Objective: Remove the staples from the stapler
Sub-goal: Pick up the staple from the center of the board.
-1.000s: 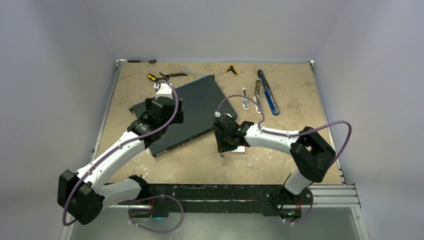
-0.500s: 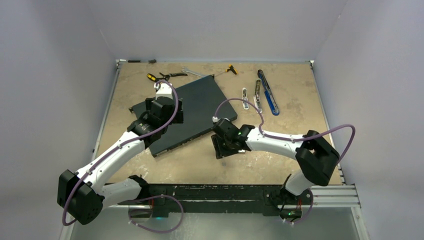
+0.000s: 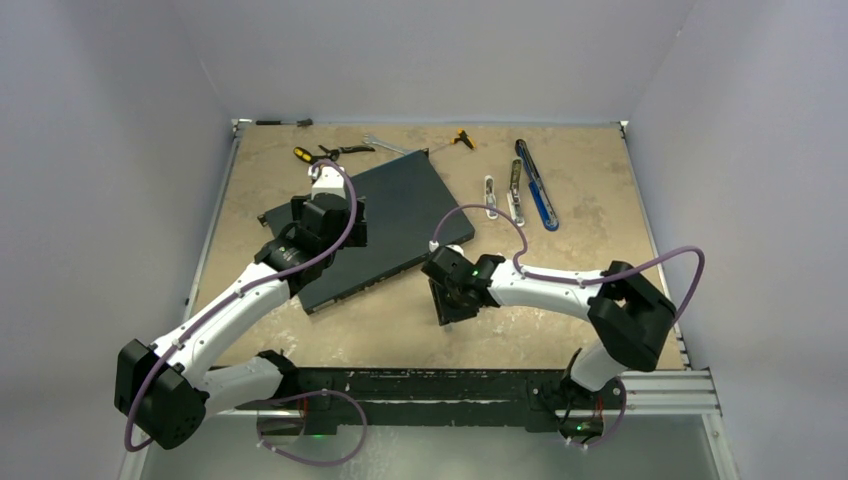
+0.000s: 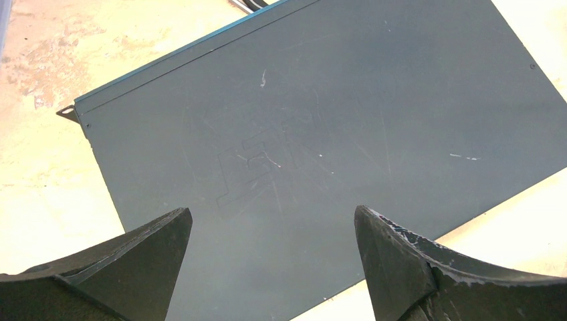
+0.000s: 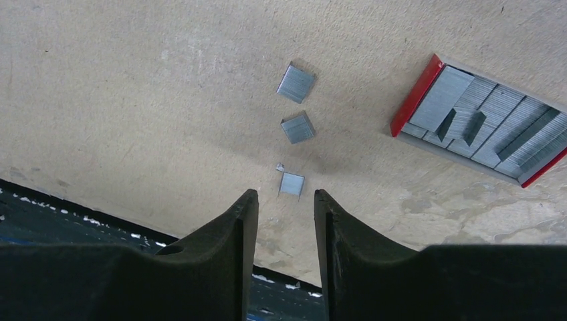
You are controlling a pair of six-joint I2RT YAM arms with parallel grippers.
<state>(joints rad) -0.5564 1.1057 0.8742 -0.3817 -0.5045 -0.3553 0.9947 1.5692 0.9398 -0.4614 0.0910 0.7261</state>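
The right hand (image 5: 285, 197), jaws a narrow gap apart and empty, hangs just over the nearest of three small blocks of staples (image 5: 291, 183) lying loose on the surface (image 5: 134, 100), near a red box (image 5: 416, 97). Such a thin piece may skid away or crumble if pinched off-centre, and the fingers (image 5: 227, 227) may scrape the surface. The left hand (image 4: 271, 214), spread wide and empty, hangs above a dark panel (image 4: 321, 120).

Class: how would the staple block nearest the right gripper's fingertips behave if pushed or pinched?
The staple block lies thin and flat on the table, so it would probably slide, not roll. It likely offers the right gripper little edge to pinch. The tiny fragment beside it suggests such blocks may crumble.
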